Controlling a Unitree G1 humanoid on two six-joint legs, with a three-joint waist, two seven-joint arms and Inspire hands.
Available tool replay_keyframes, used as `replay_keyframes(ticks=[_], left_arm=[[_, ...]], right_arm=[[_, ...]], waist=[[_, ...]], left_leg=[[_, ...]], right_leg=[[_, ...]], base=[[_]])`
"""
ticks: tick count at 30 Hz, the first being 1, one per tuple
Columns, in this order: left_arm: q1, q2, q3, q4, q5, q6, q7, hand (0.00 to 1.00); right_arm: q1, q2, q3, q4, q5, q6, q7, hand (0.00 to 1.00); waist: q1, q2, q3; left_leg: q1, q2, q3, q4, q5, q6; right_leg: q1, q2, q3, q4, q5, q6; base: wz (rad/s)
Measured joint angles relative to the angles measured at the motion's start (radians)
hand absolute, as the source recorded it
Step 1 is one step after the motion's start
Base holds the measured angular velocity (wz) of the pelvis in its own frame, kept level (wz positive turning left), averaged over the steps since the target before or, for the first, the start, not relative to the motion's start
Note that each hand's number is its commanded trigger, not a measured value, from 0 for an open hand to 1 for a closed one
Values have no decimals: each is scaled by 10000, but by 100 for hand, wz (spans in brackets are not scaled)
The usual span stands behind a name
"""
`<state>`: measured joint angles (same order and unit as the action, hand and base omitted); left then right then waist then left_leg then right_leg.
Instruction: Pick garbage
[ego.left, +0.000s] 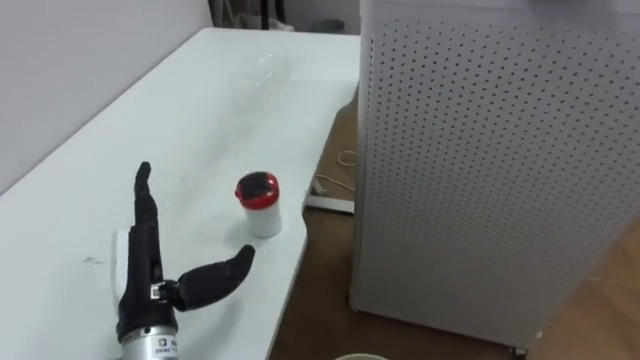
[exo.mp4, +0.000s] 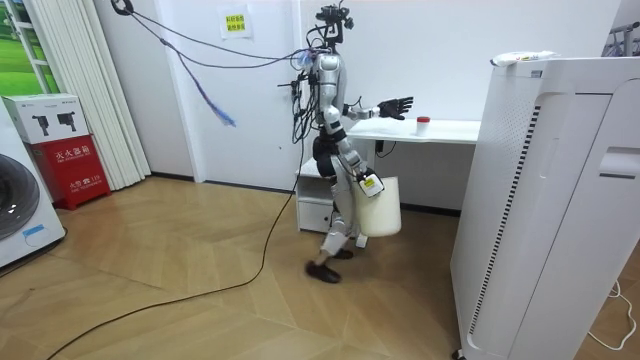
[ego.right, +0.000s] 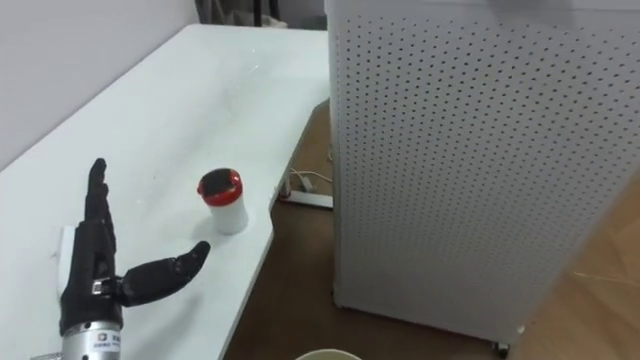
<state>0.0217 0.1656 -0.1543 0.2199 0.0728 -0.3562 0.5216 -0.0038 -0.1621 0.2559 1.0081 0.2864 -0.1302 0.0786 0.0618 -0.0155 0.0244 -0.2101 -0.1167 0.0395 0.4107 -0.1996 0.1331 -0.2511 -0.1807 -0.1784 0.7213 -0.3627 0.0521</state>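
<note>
Counting the task as barely begun, operator: nothing is picked yet. Your left hand (ego.left: 143, 265) hovers over the worktop (ego.left: 200, 100), fingers straight, thumb swung out, holding nothing. — A

Agreed. The likely garbage, a small white cup with a red rim (ego.left: 260, 205), stands upright near the worktop's edge. It is just beyond your thumb and to its right, apart from it. No contact. — B

Left for you, by my reading: close on the cup, lift it, carry it to the white bucket (exo.mp4: 381, 212) that hangs by the robot's right hip in the room view. Your right hand (exo.mp4: 371, 184) sits at the bucket's top; it is too small there to tell the grip. — A

Note the blind spots. In the eye views the bucket is cut to a sliver of rim at the bottom edge, so you can't judge the drop from there. Whether the cup's dark top is a lid or its contents, can't tell. — B

Also a faint clear something (ego.left: 265, 72) lies further up the worktop: bottle or wrap, unreadable. It may be more garbage. A pale flat strip (ego.left: 119, 250) shows along your left hand; it is the hand's own back plate. — A

The perforated white cabinet (ego.left: 480, 170) hides much of the floor to the right. — B
</note>
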Motion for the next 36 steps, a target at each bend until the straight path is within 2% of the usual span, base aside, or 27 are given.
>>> replay_keyframes(ticks=[1, 2, 3, 5, 8, 15, 23, 28, 36], left_arm=[[-119, -6, -49, 249, 0, 1, 64, 0], [-186, -56, -107, 549, -8, 6, 144, 0], [-163, -98, -106, 613, -12, 24, 164, 0], [-194, -155, -101, 669, -10, 22, 225, 0], [-191, -160, -99, 684, -35, 22, 293, 0], [-162, -292, -99, 682, -51, 23, -43, 0], [-157, -354, -818, 791, -1225, 87, -401, 0], [-175, -396, -879, 1157, -1670, 101, -655, 0], [-176, -383, -864, 1201, -1792, 101, -752, 0]], right_arm=[[-34, 14, 5, -1, -3, -4, -12, 100], [-39, 18, 31, 36, -37, -2, -20, 100], [-31, 18, 64, 63, -95, -1, -23, 100], [-73, 22, 104, 61, -111, 0, 3, 100], [-131, 33, 164, 32, -247, 0, 72, 100], [-128, 25, 143, -54, -624, 0, 109, 100], [-182, 86, 170, -82, -597, 1, 126, 100], [-157, 135, 168, -21, -608, 5, 204, 100], [-152, 138, 169, -20, -609, 11, 212, 100]], waist=[[-49, -5, 2], [-100, 5, 5], [-128, 24, -12], [-57, -5, -1], [-88, -63, -27], [-90, -120, -34], [-201, -168, -65], [-340, -172, -63], [-327, -164, -65]], left_leg=[[2, -13, -151, -14, -30, -49], [85, -16, -321, -51, -75, -110], [142, 0, -430, -113, -91, -147], [290, 189, -546, -341, -76, -270], [329, 381, -559, -406, -119, -348], [828, 492, -433, -1057, -114, -376], [862, 548, -393, -1203, -113, -376], [1121, 577, -373, -1312, -113, -377], [1179, 584, -341, -1388, -107, -387]], right_leg=[[-117, 248, 163, -1305, 258, -32], [-105, 452, 267, -1960, 1192, -255], [15, 494, 318, -2141, 1236, -282], [339, 803, 227, -2669, 1413, -411], [626, 959, 55, -3222, 1525, -491], [1038, 1147, 48, -3808, 1644, -486], [1192, 1280, 144, -4303, 1824, -449], [1477, 1321, 142, -4505, 1879, -453], [1487, 1327, 144, -4494, 1891, -462]], base=[[37], [39], [25], [7], [1], [-6], [-2], [-2], [-1]])
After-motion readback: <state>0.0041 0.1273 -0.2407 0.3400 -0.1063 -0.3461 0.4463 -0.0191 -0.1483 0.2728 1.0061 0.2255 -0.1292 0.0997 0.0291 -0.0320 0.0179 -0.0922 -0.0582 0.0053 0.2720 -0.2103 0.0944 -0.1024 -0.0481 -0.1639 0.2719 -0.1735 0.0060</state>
